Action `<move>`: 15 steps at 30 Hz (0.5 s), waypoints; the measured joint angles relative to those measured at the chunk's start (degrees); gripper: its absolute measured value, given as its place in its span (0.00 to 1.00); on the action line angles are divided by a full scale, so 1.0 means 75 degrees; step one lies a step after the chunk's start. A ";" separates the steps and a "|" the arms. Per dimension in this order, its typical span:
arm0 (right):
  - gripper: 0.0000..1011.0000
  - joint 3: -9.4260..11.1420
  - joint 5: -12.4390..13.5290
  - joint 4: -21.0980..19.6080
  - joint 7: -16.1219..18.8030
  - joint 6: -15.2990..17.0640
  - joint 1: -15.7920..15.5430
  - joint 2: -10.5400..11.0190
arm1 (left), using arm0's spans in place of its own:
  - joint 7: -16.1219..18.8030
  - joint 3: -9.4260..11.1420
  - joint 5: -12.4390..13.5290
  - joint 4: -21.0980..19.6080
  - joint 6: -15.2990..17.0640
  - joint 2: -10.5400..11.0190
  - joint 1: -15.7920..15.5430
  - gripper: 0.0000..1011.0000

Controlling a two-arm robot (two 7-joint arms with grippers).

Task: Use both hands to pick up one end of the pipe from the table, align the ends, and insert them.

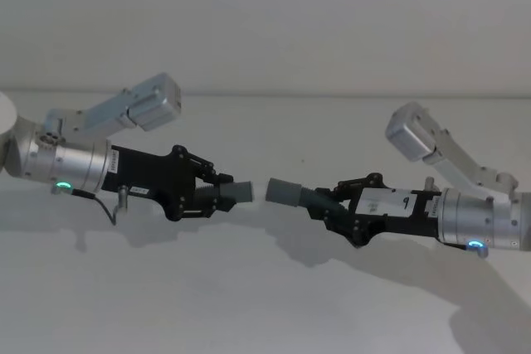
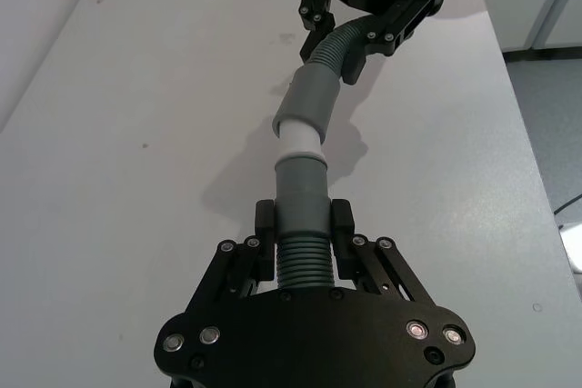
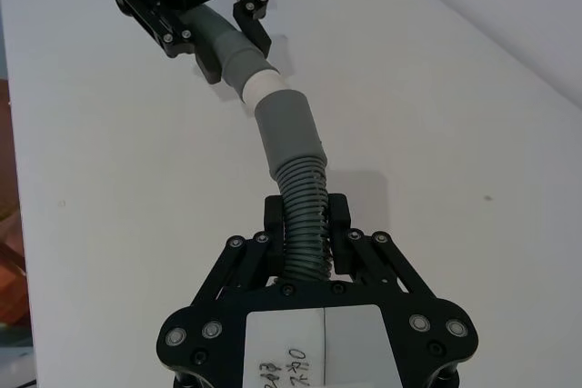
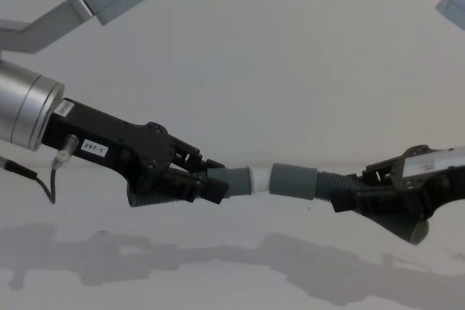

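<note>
Both grippers are up off the white table (image 1: pixel 249 304), each pinching one pipe piece, ends facing each other mid-frame in the head view.

Left gripper (image 1: pixel 217 198) comes in from the left of the head frame, jaws clamped on the base of the smooth cuff of the white-tipped pipe piece (image 2: pixel 300 215). Its smooth cuff points away from the wrist, white tip (image 2: pixel 298 138) leading.

Right gripper (image 1: pixel 328 205) comes in from the right, jaws clamped on the ribbed section of the plain-cuff pipe piece (image 3: pixel 293 165). Its wide grey cuff (image 4: pixel 293 180) points toward the left gripper.

Chest view: white tip sits right at the mouth of the wide cuff, touching or just entering, most of the tip exposed. Wrist views show the same, with the two pieces meeting at a slight angle, not quite coaxial. Head view shows a small pale gap between the ends, likely the tip itself.

Shadows of both arms fall on the table below.
</note>
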 joint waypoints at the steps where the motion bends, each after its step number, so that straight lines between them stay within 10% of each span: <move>1: 0.27 -0.0017 0.0000 -0.0018 -0.0026 0.0020 0.0010 -0.0008 | 0.0006 -0.0002 -0.0006 -0.0007 0.0004 0.0010 0.0004 0.35; 15: 0.27 -0.0105 0.0003 -0.0114 -0.0134 0.0157 0.0048 -0.0047 | 0.0073 -0.0019 -0.0068 -0.0075 0.0038 0.0120 0.0051 0.35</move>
